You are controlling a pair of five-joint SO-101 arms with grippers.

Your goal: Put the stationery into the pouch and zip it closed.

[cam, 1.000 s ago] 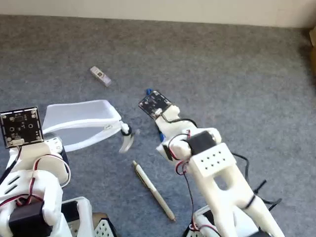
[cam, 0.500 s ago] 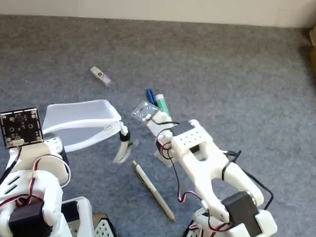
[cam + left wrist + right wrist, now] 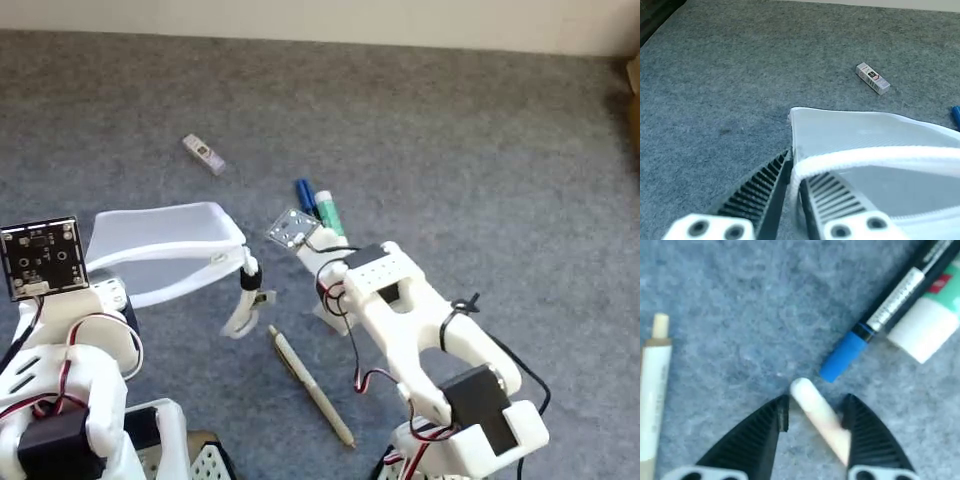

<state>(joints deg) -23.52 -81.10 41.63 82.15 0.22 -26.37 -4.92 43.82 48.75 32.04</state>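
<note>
Your right pincer (image 3: 816, 401) stands partly open astride a thin cream-coloured stick (image 3: 829, 429). The stick leans against one jaw and is not clamped, as far as I can judge. It looks light, stiff and smooth, so please take it near its middle, otherwise it may pivot or slip. Your left pincer (image 3: 796, 169) is closed on the rim of the white mesh pouch (image 3: 160, 240), at the left of the grey carpet (image 3: 480, 150). This pouch is soft and will probably sag. The blue round marker (image 3: 305, 193) lies at the centre.
</note>
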